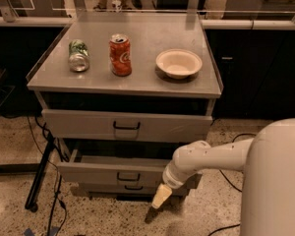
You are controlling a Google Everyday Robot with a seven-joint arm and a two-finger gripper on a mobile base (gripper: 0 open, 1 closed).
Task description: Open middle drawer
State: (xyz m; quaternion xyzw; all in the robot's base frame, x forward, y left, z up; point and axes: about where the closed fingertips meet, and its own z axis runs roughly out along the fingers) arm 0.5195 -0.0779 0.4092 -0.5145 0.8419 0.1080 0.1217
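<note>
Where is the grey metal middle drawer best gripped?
Grip the middle drawer by its small black bracket handle at front centre, straight from the front; the flat face offers nothing else. The gripper hangs below and right of it.

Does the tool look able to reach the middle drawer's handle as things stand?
Probably yes. The tool hangs in front of the cabinet, below and right of the black handle on the middle drawer, with nothing between them. The drawer front already sticks out.
</note>
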